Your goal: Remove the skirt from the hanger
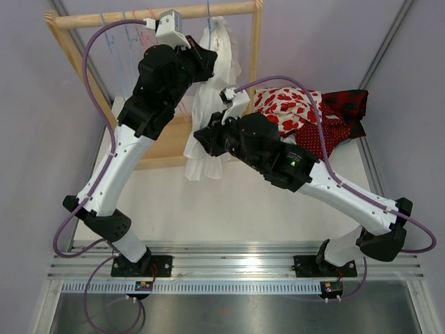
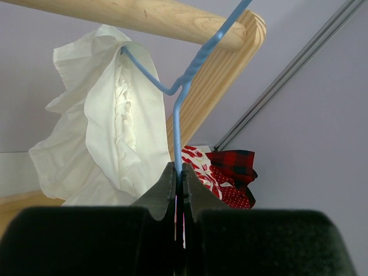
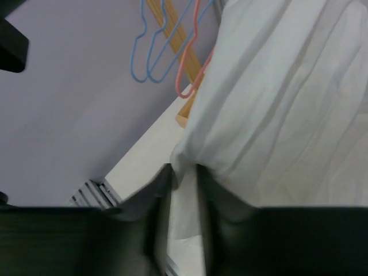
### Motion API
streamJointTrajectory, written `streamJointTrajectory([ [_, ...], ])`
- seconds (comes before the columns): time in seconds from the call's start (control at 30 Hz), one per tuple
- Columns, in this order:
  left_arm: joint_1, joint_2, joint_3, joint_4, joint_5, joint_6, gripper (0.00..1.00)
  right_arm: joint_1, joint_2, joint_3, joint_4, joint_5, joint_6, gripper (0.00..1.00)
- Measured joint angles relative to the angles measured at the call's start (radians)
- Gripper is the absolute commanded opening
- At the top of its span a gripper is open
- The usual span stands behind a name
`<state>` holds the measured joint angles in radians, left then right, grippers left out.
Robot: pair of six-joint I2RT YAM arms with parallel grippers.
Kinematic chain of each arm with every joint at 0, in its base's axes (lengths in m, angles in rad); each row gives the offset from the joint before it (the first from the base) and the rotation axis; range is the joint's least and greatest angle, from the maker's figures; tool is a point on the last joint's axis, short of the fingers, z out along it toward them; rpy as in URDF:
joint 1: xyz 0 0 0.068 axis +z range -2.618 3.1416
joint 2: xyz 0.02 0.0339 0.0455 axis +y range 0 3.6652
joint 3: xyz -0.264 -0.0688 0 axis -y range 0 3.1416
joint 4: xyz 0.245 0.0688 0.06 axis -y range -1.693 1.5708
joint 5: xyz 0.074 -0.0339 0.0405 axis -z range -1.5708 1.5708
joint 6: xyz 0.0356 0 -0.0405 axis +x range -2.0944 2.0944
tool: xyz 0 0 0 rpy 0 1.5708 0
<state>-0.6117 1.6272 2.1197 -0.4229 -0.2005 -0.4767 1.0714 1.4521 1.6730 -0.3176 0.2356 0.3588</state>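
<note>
A white skirt [image 1: 212, 97] hangs from a blue wire hanger [image 2: 178, 109] on the wooden rail [image 1: 160, 14]. Its waistband [image 2: 115, 98] is bunched on the hanger's left arm. My left gripper [image 2: 179, 172] is shut on the hanger's bare arm, just below the rail. My right gripper [image 3: 184, 175] is closing on a fold of the white skirt [image 3: 276, 98] near its lower edge. In the top view the right gripper [image 1: 198, 139] sits at the skirt's lower left, and the left gripper [image 1: 201, 52] is hidden behind its wrist beside the skirt's top.
A pile of red patterned clothes [image 1: 306, 115] lies at the back right of the table. Empty blue and pink hangers [image 3: 167, 46] hang on the wooden rack [image 1: 69, 42] at the left. Metal rails [image 1: 229, 261] run along the near edge.
</note>
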Motion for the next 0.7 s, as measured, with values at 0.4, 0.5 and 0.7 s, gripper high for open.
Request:
streamJointTrajectory([
  [0.4, -0.001, -0.067, -0.041, -0.006, 0.018, 0.002, 0.0, 0.083, -0.047, -0.173, 0.079, 0.15, 0.01, 0.0],
  [0.5, -0.002, -0.069, -0.045, -0.023, 0.016, 0.014, 0.0, 0.161, -0.102, -0.261, 0.118, 0.217, 0.008, 0.0],
  [0.7, 0.003, -0.059, -0.019, -0.086, 0.018, 0.037, 0.0, 0.336, -0.216, -0.476, 0.15, 0.385, 0.081, 0.0],
])
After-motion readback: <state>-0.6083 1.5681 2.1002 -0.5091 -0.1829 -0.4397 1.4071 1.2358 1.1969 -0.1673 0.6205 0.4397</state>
